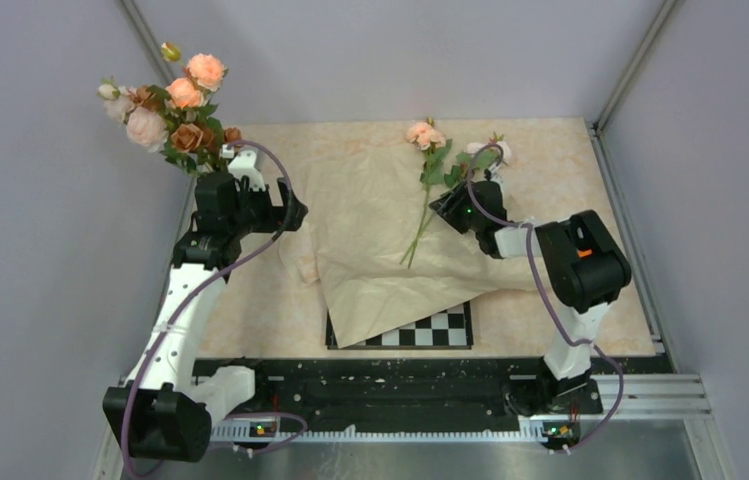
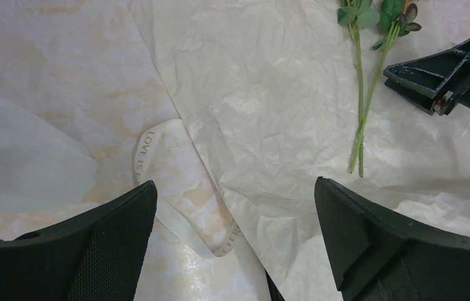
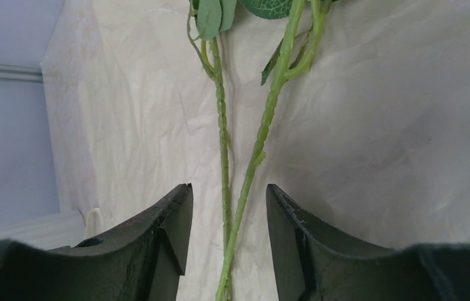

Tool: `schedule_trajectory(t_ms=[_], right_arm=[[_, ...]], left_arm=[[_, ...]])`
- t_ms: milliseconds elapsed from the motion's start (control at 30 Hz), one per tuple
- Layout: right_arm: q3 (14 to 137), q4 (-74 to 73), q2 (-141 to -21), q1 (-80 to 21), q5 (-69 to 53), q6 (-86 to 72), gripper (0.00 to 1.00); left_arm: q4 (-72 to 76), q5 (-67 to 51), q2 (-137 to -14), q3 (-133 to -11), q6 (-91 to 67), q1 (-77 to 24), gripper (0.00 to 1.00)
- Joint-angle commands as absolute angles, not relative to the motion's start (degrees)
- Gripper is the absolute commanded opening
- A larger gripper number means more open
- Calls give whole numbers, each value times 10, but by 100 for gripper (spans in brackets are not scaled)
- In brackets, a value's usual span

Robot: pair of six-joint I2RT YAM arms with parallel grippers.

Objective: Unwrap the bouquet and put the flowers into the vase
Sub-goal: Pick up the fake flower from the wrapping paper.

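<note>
Progress past halfway: wrapping paper (image 1: 370, 230) opened flat on table (image 1: 570, 300), most flowers (image 1: 172, 105) upright at far left beside left gripper (image 2: 235, 188), jaws spread wide and empty, vase hidden, two stems (image 3: 222, 132) lying on paper between right gripper (image 3: 229, 188) jaws, not yet pinched.

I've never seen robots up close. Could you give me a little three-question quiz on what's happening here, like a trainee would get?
1. True or false: the left gripper is open and holds nothing.
2. How many green stems run between the fingers of the right gripper? A one, B two, C four.
3. Fill in: those stems lie on a crumpled beige sheet of ____.

Key: 1 true. 2 B. 3 paper.
</note>
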State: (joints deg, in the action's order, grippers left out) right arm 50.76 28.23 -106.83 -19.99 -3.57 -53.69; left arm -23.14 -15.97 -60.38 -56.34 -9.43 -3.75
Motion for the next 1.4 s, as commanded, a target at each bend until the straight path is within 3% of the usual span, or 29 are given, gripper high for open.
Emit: schedule_trajectory(t_ms=[0, 867, 1367], right_arm=[[525, 346, -1089, -196, -36, -564, 47], [523, 442, -1183, -195, -17, -629, 38], [535, 442, -1195, -195, -3, -617, 18]], left_arm=[[-207, -157, -588, -558, -85, -36, 99], [-207, -151, -590, -556, -82, -36, 99], [-209, -147, -589, -555, -78, -36, 99]])
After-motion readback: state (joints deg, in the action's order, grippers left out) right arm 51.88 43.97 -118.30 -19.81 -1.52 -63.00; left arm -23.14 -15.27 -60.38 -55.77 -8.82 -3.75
